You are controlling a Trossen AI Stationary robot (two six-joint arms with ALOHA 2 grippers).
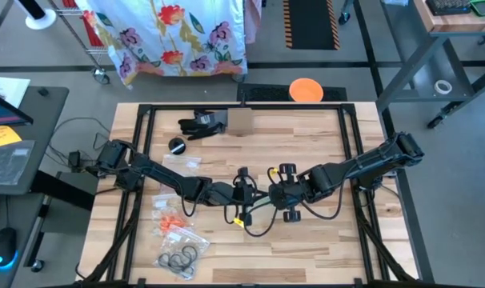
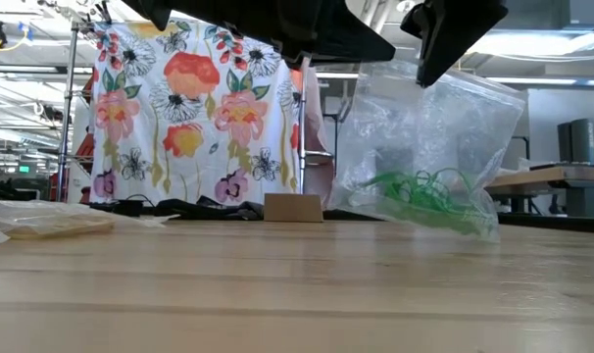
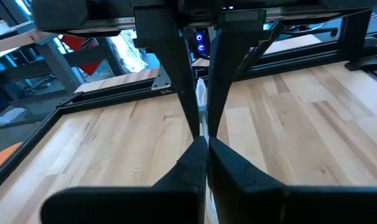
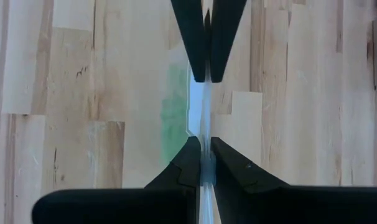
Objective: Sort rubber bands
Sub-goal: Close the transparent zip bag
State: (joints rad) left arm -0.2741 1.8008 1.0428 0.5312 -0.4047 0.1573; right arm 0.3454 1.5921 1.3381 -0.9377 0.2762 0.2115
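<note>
High view, left to right: clear bags of orange rubber bands (image 1: 172, 222) and black rubber bands (image 1: 179, 258) lie on the wooden table (image 1: 322, 248) near its left front. At table centre, the left gripper (image 1: 244, 198) and right gripper (image 1: 271, 194) meet, each pinched shut on a clear bag (image 2: 424, 147) that hangs between them, holding green rubber bands (image 2: 429, 196).

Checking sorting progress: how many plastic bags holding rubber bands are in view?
3, maybe more hidden. One with green bands hangs mid-table, pinched by both claws; one with orange bands and one with black bands lie at the table's front left.
</note>
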